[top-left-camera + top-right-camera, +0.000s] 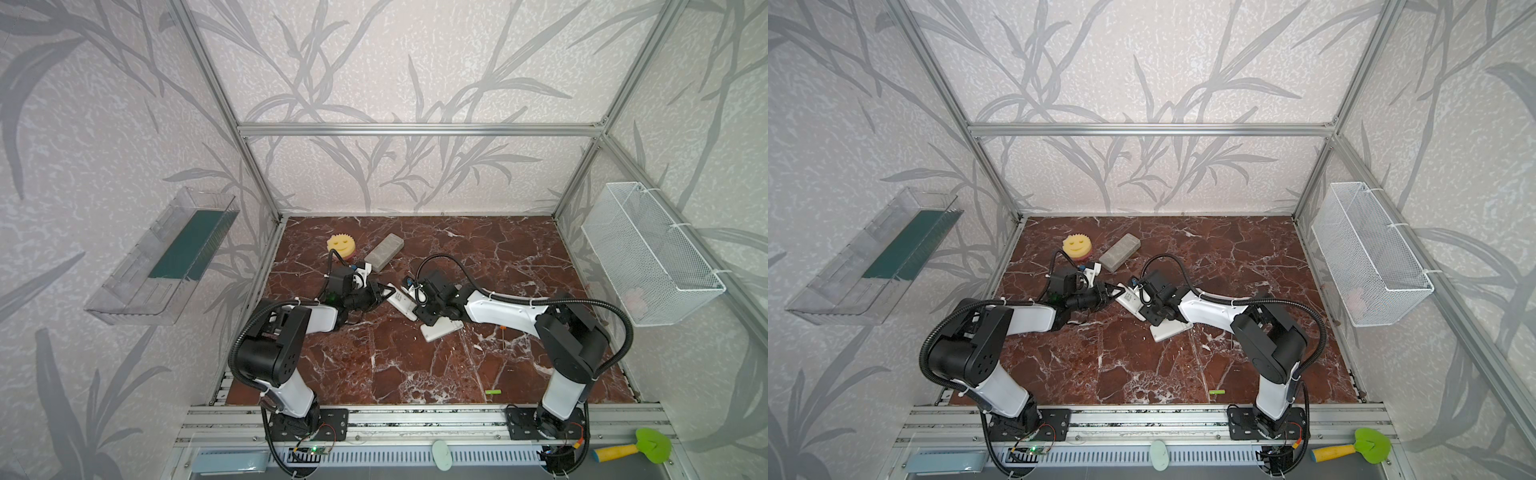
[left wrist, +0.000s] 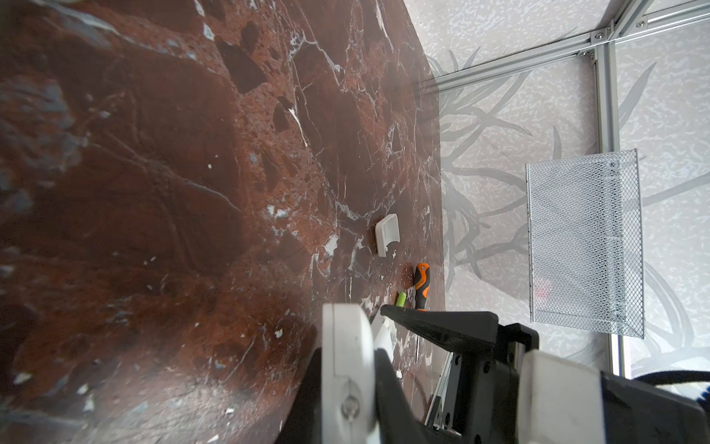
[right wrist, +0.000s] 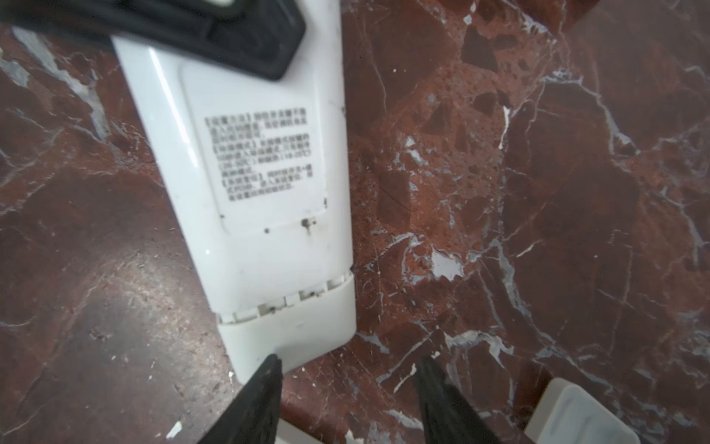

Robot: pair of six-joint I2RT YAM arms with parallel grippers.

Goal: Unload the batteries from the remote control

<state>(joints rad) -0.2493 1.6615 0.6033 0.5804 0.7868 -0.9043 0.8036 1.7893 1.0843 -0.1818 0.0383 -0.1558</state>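
White remote [image 1: 401, 301] a little left of the middle of the bench [image 1: 415, 374], back side up with a printed label showing in the right wrist view, slanted from far left to near right. Far-left end pinched between the left fingers [image 3: 230, 38], narrow and clamped across the thickness of the case. Right fingers [image 3: 265, 388] at the near-right end, parted about halfway with nothing between them, one black tip touching the edge of the end cap, the other over bare bench. Flat on the bench or lifted a little: hard to tell.

One lime-green battery [image 1: 493, 392] [image 1: 1217, 391] loose on the bench, well apart from the remote, close to the near edge and toward the right. Second white remote [image 1: 440, 331] just near-right of the first, partly under the right wrist. At far left, yellow smiley sponge [image 1: 340, 244] beside a grey block [image 1: 384, 252]. Wire basket [image 1: 652, 253] on the right wall, clear tray [image 1: 162, 257] on the left wall.
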